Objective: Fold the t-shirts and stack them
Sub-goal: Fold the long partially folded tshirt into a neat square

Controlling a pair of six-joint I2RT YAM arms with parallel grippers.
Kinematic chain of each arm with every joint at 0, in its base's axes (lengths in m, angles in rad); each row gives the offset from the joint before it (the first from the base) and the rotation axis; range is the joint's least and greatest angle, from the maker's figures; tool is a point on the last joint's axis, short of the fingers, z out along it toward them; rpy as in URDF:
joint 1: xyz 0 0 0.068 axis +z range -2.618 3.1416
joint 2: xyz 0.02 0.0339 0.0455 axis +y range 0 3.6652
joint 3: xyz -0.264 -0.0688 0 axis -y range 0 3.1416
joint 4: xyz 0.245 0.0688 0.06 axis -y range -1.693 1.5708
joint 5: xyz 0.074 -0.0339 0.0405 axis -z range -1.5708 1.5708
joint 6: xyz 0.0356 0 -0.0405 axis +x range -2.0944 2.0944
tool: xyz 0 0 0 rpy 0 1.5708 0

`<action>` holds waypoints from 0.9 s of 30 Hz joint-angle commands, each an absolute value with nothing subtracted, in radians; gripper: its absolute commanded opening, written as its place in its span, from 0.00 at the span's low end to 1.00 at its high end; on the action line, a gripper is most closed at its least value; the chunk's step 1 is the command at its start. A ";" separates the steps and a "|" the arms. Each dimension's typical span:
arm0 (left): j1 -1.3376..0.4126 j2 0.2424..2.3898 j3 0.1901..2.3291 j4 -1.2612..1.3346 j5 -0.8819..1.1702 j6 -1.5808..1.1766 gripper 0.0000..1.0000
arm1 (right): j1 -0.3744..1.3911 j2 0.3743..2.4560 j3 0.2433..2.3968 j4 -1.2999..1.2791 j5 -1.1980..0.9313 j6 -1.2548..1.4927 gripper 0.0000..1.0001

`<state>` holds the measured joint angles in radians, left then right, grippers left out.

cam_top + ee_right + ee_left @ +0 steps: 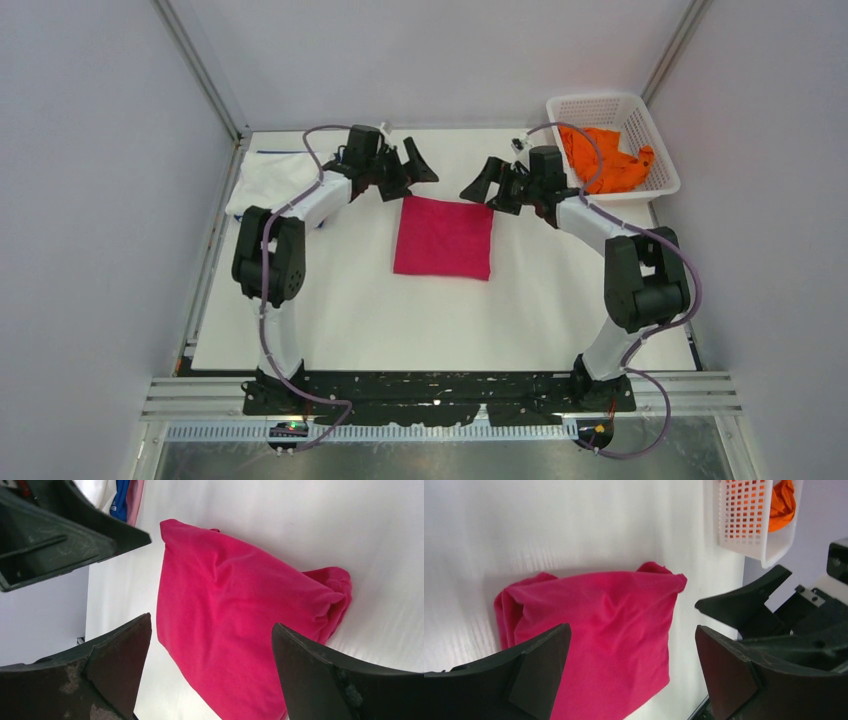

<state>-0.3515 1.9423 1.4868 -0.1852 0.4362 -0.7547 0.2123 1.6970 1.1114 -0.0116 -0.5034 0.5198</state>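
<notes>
1. Found magenta-pink t-shirt (443, 238) folded into a flat rectangle at the middle of the white surface (330, 320), slightly rumpled, one far corner bunched.
2. Noted orange t-shirt (605, 160) heaped in white lattice basket (600, 105) at far right. Noted white t-shirt (268, 180) at far left, with blue folded edge (119, 502) and pink folded edge (136, 500) beside it.
3. Saw left fingers (541, 667) spread wide, gripping nothing, near the magenta shirt's far-left corner.
4. Saw right fingers (310, 675) equally wide, empty, near its far-right corner.

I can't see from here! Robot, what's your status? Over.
Left pincer, right pincer open, empty. Pink shirt folded flat mid-table, not stacked yet. Orange shirt in basket. Nothing in the way.
</notes>
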 commanded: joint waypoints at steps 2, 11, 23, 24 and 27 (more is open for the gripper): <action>-0.353 2.088 1.635 -0.265 0.421 -0.820 1.00 | 0.206 1.838 1.198 0.088 -0.544 0.555 0.96; -0.351 2.202 1.703 -0.393 0.293 -0.924 1.00 | 0.176 2.026 1.239 0.133 -0.539 0.627 0.95; -0.351 2.123 1.690 -0.387 0.297 -0.887 1.00 | 0.169 1.976 1.307 0.056 -0.524 0.586 0.95; -0.353 2.100 1.703 -0.384 0.299 -0.877 1.00 | 0.168 1.959 1.318 0.032 -0.511 0.567 0.95; -0.353 2.040 1.781 -0.453 0.277 -0.811 1.00 | 0.162 1.851 1.359 -0.016 -0.472 0.525 0.95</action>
<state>-0.3531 2.1826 1.6829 -0.3851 0.3115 -0.8989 0.1745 2.0190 1.2774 0.0429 -0.5442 0.6037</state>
